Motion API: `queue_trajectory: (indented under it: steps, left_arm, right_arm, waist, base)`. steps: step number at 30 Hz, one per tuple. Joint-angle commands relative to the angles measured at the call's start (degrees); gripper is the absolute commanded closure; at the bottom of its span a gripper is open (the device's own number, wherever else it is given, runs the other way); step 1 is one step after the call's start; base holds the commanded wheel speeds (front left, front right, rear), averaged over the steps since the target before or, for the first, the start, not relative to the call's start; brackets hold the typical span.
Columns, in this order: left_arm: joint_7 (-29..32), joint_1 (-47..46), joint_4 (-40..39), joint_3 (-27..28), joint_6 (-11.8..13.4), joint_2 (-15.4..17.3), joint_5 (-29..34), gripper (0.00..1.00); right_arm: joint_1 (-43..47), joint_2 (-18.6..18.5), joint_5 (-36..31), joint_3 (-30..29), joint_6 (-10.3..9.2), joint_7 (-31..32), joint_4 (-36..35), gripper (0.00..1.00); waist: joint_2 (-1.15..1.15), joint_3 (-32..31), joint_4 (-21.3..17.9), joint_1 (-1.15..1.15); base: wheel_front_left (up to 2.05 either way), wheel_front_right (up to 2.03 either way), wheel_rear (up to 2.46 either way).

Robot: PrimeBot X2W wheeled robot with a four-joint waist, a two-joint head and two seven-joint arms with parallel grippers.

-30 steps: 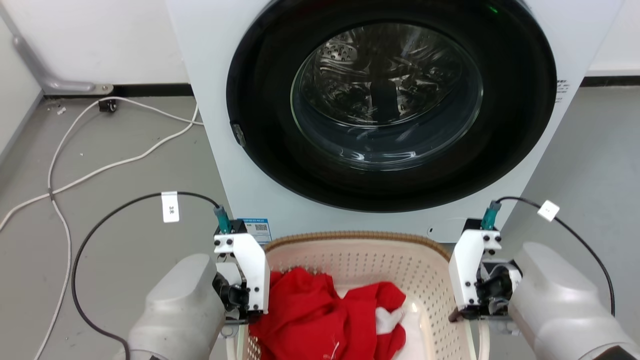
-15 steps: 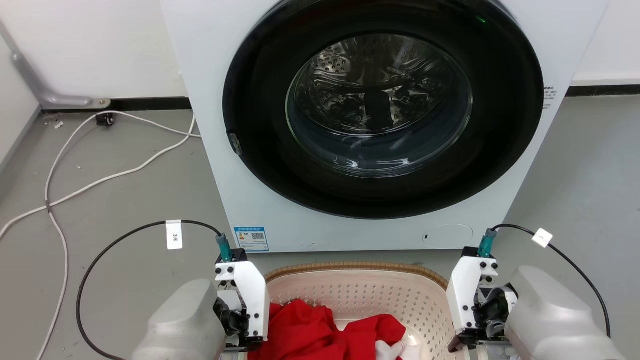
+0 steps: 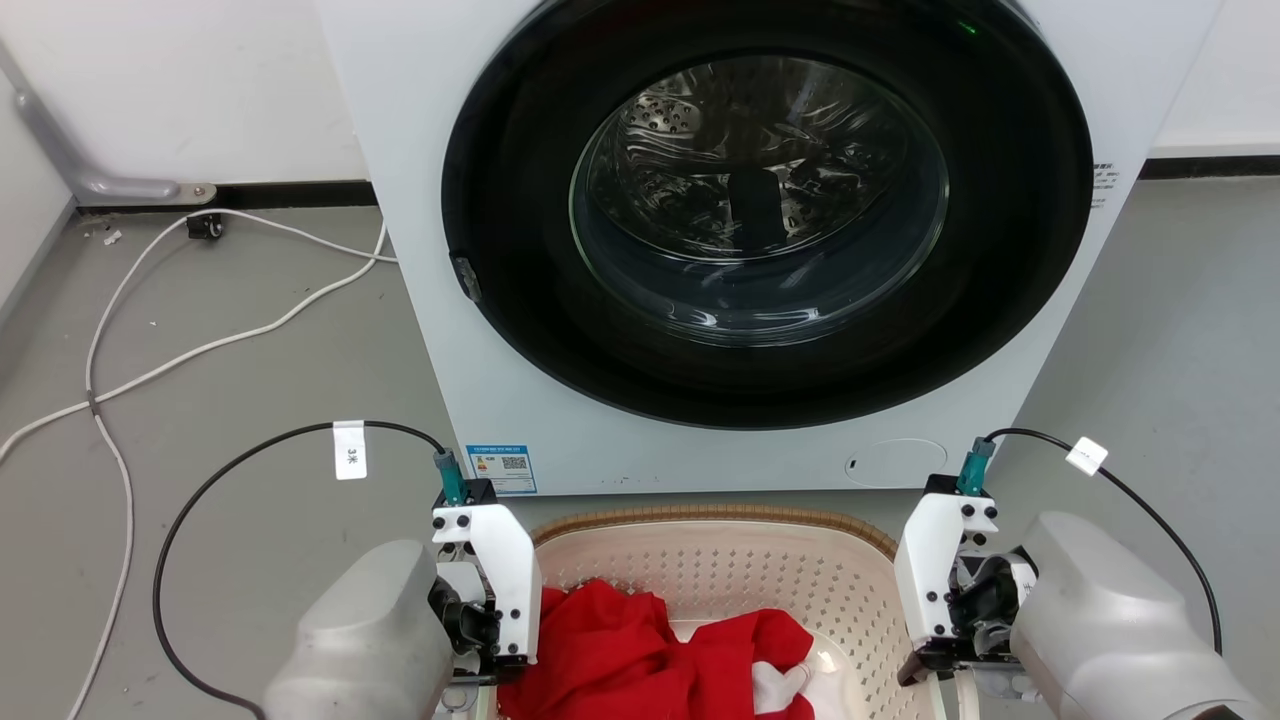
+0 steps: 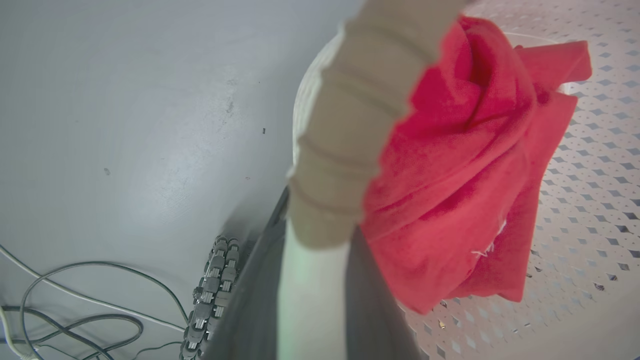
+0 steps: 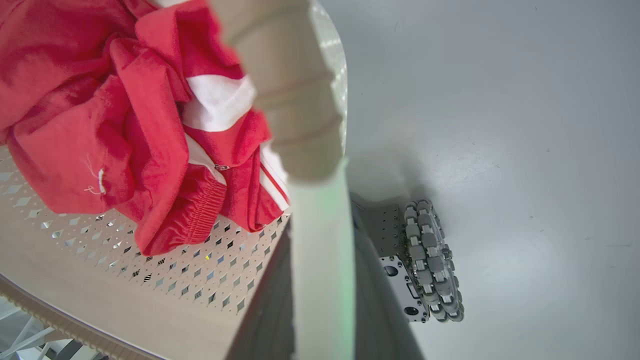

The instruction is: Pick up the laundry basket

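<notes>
Looking along the left gripper (image 4: 316, 250), you see its two dark fingers (image 4: 255, 310) closed tight against either side of a white loop handle (image 4: 310, 300). The right gripper (image 5: 320, 240) does the same with the opposite handle (image 5: 320, 260), its fingers closed flat on the loop. Both handles belong to the laundry basket (image 3: 715, 520), which sits between your two wrists just in front of the washer (image 3: 500, 380), mouth up. It lies crosswise, one handle toward each arm and its far brown rim parallel with the washer's front. The near part runs off the bottom of the head view, so you cannot judge its true long axis there. A red garment (image 3: 620, 640) with white stripes is heaped inside and covers part of the perforated floor. Whether the base touches the ground is not clear. A narrow strip of grey floor (image 3: 1150, 330) separates the far rim from the washer. Bare floor lies outside each handle, though a wheel (image 4: 215, 290) of the base is near the left one and a second wheel (image 5: 430, 260) near the right. White cables (image 3: 195, 350) lie well off to the left.
</notes>
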Motion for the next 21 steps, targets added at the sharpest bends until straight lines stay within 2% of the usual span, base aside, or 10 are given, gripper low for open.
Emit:
queue_trajectory:
  steps: [1, 21]
  left_arm:
    - [0.2, -0.8, -0.5, 0.0, -0.2, -1.5, -0.8, 1.0]
    - [1.1, -0.6, -0.4, 0.2, 0.2, -1.4, -1.8, 1.0]
  right_arm:
    - [-1.1, 1.5, 0.3, -0.2, 0.22, 0.3, -0.4, 1.0]
    - [-1.0, 1.5, 0.2, -1.5, 0.22, 3.2, -0.1, 1.0]
  waist:
    - [-0.01, 0.1, 0.0, 0.0]
    - [-0.01, 0.5, -0.2, 0.0]
  base:
    - [0.0, 0.0, 0.0]
    - [0.0, 0.0, 0.0]
